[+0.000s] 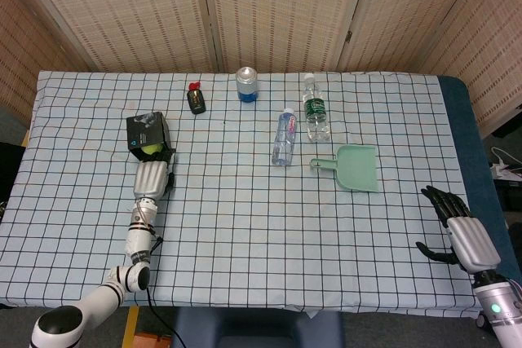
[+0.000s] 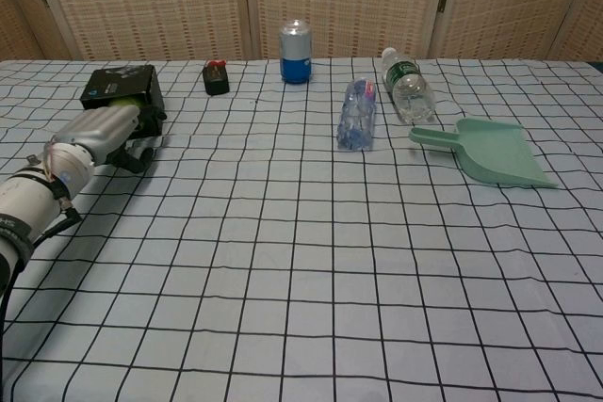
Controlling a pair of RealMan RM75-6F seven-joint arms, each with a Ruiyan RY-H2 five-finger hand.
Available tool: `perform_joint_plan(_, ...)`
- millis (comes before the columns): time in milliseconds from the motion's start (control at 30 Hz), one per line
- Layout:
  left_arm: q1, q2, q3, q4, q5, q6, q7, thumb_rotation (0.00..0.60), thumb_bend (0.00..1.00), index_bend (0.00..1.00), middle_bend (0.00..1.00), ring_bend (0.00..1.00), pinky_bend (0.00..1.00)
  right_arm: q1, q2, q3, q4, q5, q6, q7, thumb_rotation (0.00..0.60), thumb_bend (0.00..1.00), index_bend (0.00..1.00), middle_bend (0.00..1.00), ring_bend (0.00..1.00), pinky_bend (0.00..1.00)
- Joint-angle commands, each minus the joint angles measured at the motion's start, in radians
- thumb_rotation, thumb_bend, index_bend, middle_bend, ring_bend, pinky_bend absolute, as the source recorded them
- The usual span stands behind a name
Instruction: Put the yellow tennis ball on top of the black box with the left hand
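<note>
The left hand [image 1: 152, 178] has released the yellow tennis ball [image 1: 152, 151] into the black box [image 1: 145, 129]'s open near end; judged light, springy, prone to roll, best cradled underneath.

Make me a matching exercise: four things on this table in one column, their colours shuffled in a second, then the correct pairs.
Things:
1. tennis ball
2. box
3. dustpan
4. can

Colours:
A. pale green
B. blue and silver
C. yellow
D. black

Pairs: 1-C, 2-D, 3-A, 4-B
</note>
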Motion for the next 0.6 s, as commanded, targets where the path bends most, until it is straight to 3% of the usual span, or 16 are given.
perform_joint_plan(33, -0.004, 0.009, 0.003, -0.01, 0.006, -0.004, -0.014, 0.6, 0.53, 0.14, 0.17, 0.14, 0.31, 0.0, 0.0, 0.0, 0.0, 0.0, 0.0, 0.001, 0.6, 0.16, 0.05, 0.0, 0.0, 0.0)
perform_joint_plan(600, -0.001, 0.046, 0.006, -0.079, -0.01, -0.012, 0.002, 0.6, 0.5, 0.12, 0.15, 0.12, 0.29, -0.001, 0.004, -0.002, -0.003, -0.007, 0.004, 0.008, 0.6, 0.16, 0.05, 0.0, 0.0, 0.0)
